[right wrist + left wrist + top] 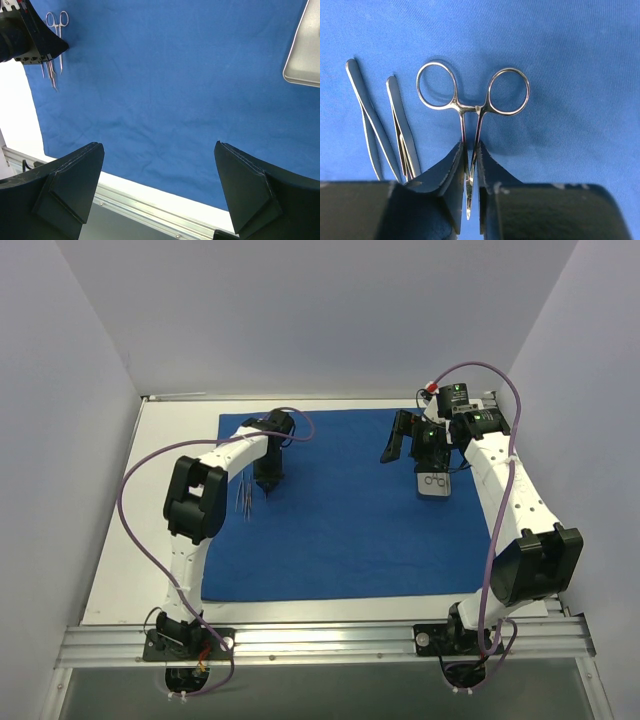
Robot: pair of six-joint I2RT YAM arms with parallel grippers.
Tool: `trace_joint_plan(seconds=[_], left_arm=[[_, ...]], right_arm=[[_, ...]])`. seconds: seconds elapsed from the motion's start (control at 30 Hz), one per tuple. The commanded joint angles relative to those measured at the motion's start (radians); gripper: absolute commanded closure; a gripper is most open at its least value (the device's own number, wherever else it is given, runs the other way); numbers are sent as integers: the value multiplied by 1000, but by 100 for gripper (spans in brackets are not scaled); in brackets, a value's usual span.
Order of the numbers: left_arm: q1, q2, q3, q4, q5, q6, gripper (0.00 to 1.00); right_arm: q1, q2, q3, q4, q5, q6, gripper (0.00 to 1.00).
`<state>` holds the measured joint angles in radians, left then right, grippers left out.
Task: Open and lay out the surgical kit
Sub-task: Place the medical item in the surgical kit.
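The royal-blue cloth (350, 530) lies spread flat over the table. My left gripper (268, 485) is down at its left part, jaws nearly together on the shafts of silver ring-handled forceps (470, 107). The rings point away from the gripper (470, 147), just over the cloth. Two silver tweezers (400, 110) lie on the cloth just left of the forceps, and show in the top view (244, 498). My right gripper (412, 452) is wide open and empty above the cloth's far right part, also in its own view (159, 146).
A small silver tray (446, 496) with a ring-handled tool on it sits on the cloth's right side, below the right gripper, and shows in the right wrist view (305, 55). White table borders the cloth. An aluminium rail (320, 640) runs along the near edge.
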<state>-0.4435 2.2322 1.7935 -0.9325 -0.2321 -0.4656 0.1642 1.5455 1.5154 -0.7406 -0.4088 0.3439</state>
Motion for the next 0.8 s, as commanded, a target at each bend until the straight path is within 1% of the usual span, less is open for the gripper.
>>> trace_joint_plan(seconds=[0.0,0.1,0.13,0.37,0.5,0.6,0.63,0.67,0.7,0.77], left_arm=[[-3,29,-23,32,71,-31,78],[0,26,-31,35,73,-31,76],[2,24,-40,41,73,-30,73],[5,1,-68,55,89,-33,68],[5,-9,-72,57,94,-33,68],[5,-31,-77,58,94,-31,67],[6,-39,-75,52,94,-27,67],[5,-60,-72,49,93,-24,66],[5,-72,-65,44,91,-19,65],[5,-110,-46,26,80,-5,61]], right_arm=[[-3,-2,-4,3,-10,7,0],[-3,-7,-6,3,-10,6,0],[-3,-8,-9,6,-9,6,0],[-3,-12,-15,9,-10,6,0],[-3,-12,-12,14,-10,6,0],[-3,-7,-3,7,34,-5,0],[-3,1,11,-2,63,-3,0],[-3,7,20,-6,132,-3,0],[-5,13,29,-11,157,-3,0],[-6,44,48,0,218,-9,0]])
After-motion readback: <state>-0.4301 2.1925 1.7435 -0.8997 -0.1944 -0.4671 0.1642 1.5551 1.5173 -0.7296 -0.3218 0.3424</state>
